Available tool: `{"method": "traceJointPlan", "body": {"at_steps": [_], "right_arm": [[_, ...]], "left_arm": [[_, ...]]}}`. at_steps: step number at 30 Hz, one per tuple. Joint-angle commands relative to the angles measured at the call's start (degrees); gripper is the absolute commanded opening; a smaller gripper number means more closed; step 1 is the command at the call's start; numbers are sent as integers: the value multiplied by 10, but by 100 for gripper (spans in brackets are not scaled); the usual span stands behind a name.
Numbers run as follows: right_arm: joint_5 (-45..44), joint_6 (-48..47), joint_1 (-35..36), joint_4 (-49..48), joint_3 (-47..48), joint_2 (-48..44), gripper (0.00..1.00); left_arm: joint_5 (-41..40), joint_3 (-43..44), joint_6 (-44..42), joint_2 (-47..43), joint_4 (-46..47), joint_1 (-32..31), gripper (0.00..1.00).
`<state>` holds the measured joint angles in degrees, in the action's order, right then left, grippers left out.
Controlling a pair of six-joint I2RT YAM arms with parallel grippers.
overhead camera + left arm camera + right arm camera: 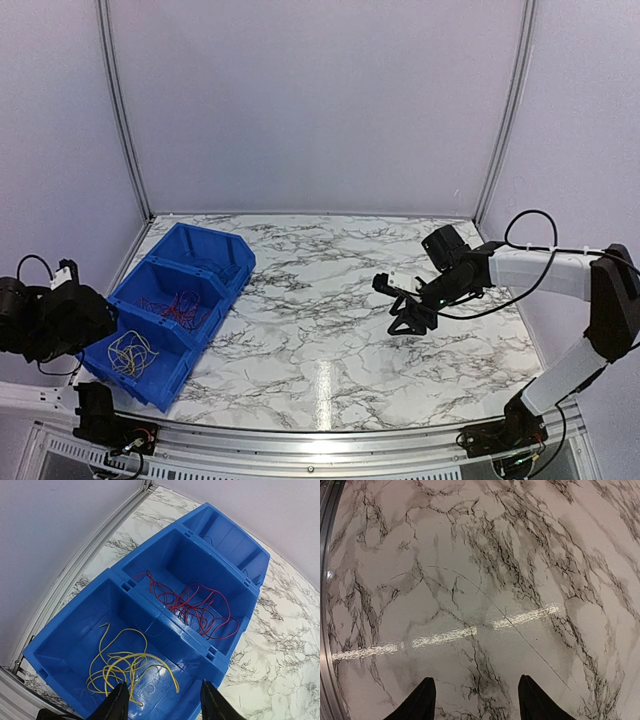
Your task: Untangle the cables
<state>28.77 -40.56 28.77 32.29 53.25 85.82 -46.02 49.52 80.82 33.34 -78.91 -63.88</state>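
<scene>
The cables lie sorted in a blue three-compartment bin (232, 262). Yellow wires (117, 662) form a loose loop in the near compartment and show in the top view (130, 352). Red and black wires (197, 605) fill the middle compartment (182, 305). My left gripper (162, 702) is open and empty, hovering over the near compartment's right part; in the top view it sits at the bin's left (98, 322). My right gripper (407, 318) is open and empty above the bare marble (476, 700). A hair-thin dark wire (520, 634) lies on the table ahead of it.
The bin's far compartment (225, 537) shows only a faint dark strand. The marble table (330, 330) is enclosed by white walls, with a metal rail (300, 440) along the near edge and another rail (75, 570) left of the bin.
</scene>
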Motion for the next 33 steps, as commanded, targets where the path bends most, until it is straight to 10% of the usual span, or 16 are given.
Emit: {"method": "traceJointPlan", "body": {"at_steps": [1, 14, 16, 18, 24, 33], "right_arm": [[-9, -1, 5, 12, 11, 2, 57], [-101, 198, -133, -141, 65, -142, 46], [-142, 245, -166, -174, 72, -159, 59], [-191, 264, -175, -176, 93, -160, 97], [-283, 292, -176, -170, 146, -154, 99], [-245, 300, -176, -210, 111, -206, 99]], "left_arm": [[-27, 34, -38, 35, -4, -3, 52], [-137, 114, -578, 198, 378, 10, 83], [-85, 111, -641, 220, 460, 45, 84], [8, 106, -674, 239, 533, 102, 85], [190, 122, -739, 304, 703, 181, 96], [201, 124, -762, 333, 765, 181, 99]]}}
